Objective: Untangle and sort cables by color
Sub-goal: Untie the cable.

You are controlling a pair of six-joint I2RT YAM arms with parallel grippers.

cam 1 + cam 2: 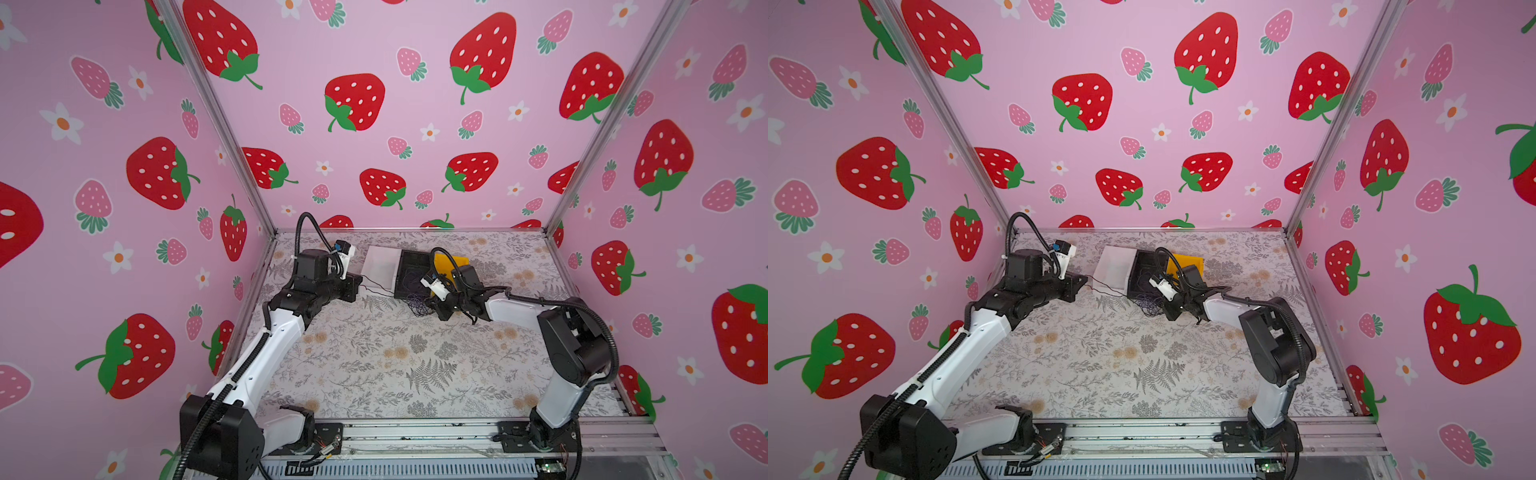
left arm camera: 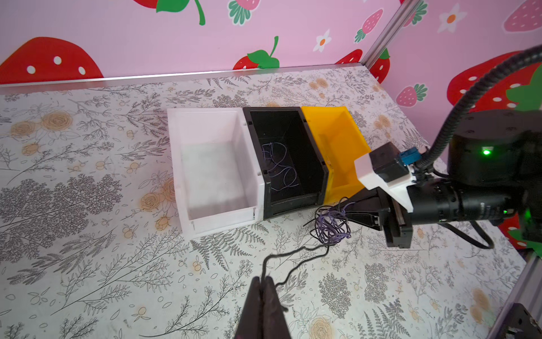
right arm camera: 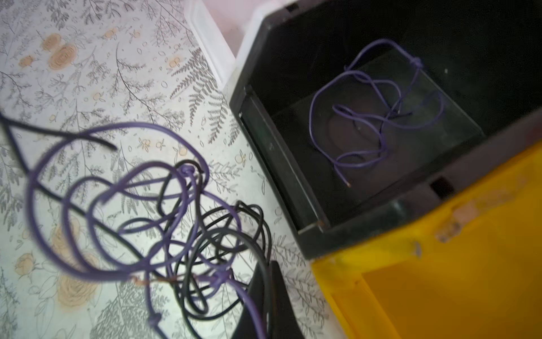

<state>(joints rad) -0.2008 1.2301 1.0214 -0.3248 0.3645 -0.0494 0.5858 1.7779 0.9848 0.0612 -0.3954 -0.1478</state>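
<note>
A tangle of thin black and purple cables (image 2: 333, 226) lies on the floral table just in front of the black bin (image 2: 312, 152); in both top views it is a small dark knot (image 1: 417, 306). My left gripper (image 2: 264, 280) is shut on a black cable (image 2: 296, 254) that runs from its tips to the tangle. At the tangle's other side, my right gripper (image 3: 265, 265) is shut on a black strand of the tangle (image 3: 176, 220), with a purple strand crossing one finger. One loose purple cable (image 3: 378, 111) lies inside the black bin.
Three open bins stand side by side at the back of the table: white (image 2: 173, 146), black, and yellow (image 2: 337, 138). The right arm's wrist and ribbed hose (image 2: 469, 97) hang over the yellow bin. Pink strawberry walls enclose the table on three sides.
</note>
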